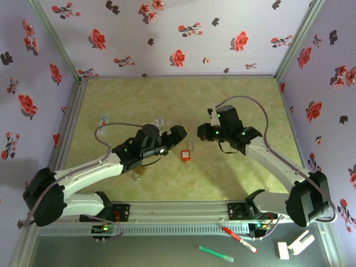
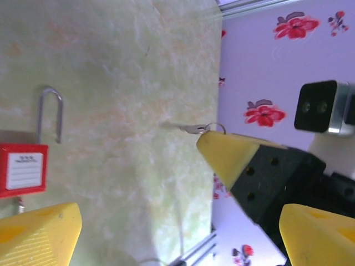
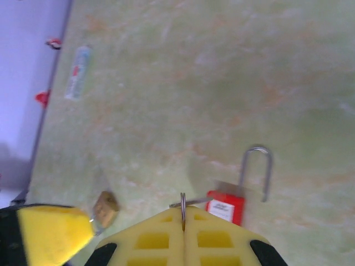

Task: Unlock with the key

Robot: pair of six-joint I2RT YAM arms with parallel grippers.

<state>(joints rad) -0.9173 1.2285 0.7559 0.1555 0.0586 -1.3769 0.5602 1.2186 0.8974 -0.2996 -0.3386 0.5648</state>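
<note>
Key (image 2: pixel 188 129) clamped in shut right jaws, blade poking past tips, held up clear of red padlock (image 3: pixel 226 208); left jaws apart, near padlock on table (image 1: pixel 167 100).

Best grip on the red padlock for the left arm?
Probably the red padlock body, pinched across its side edges with the left fingers coming from above: it lies flat, label up, and that leaves the end opposite the shackle free.

Red padlock (image 1: pixel 186 154) on table (image 1: pixel 167 100); brass padlock (image 1: pixel 138 174) beside left arm (image 1: pixel 94 167).
</note>
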